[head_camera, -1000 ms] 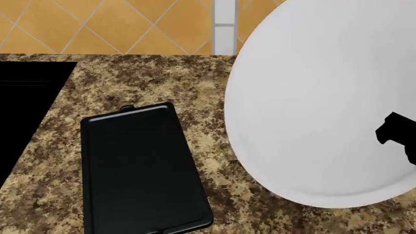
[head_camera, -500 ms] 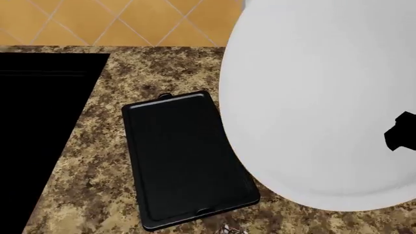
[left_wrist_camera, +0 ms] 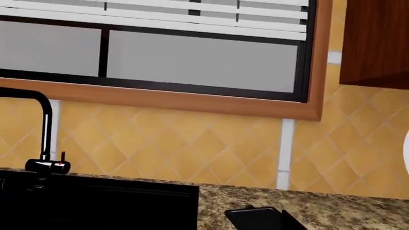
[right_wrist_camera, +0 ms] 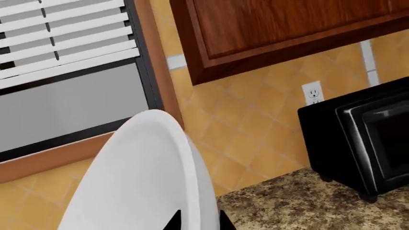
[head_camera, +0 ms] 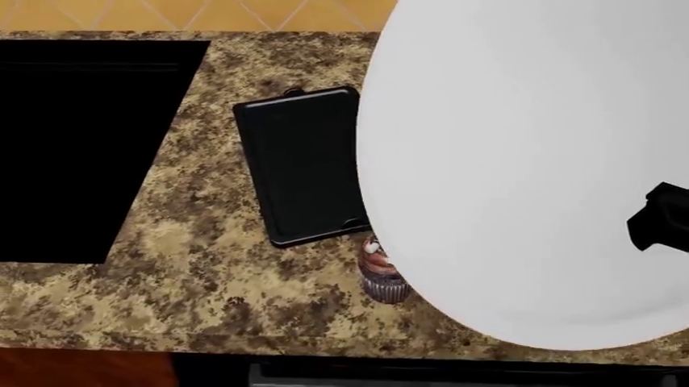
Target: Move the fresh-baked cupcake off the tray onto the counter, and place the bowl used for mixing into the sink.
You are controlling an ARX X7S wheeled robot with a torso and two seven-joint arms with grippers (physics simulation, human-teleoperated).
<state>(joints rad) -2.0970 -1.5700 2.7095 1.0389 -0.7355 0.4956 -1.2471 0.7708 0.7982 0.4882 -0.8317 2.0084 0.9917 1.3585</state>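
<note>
The large white bowl (head_camera: 517, 161) hangs tilted above the counter (head_camera: 194, 266), and my right gripper (right_wrist_camera: 198, 223) is shut on its rim (right_wrist_camera: 191, 191); the gripper's black body (head_camera: 659, 218) shows against the bowl at the right. The black tray (head_camera: 306, 161) lies empty on the counter. The brown-frosted cupcake (head_camera: 379, 274) stands on the counter just off the tray's near corner, half hidden by the bowl. The black sink (head_camera: 76, 145) is at the left, and its faucet (left_wrist_camera: 45, 143) shows in the left wrist view. Of my left gripper, only one dark fingertip (left_wrist_camera: 292, 224) shows beside the tray (left_wrist_camera: 259, 218), far to one side.
The counter's front edge (head_camera: 215, 343) runs close below the cupcake. A black microwave (right_wrist_camera: 357, 143) stands on the counter by a wall outlet (right_wrist_camera: 313, 93). A window with blinds (left_wrist_camera: 191, 48) sits above the sink, and a wooden cabinet (right_wrist_camera: 288, 28) hangs on the wall.
The head view has shifted: the tray and sink now sit farther up the picture, and the cupcake and the counter's front edge have come into view. The right gripper still holds the bowl.
</note>
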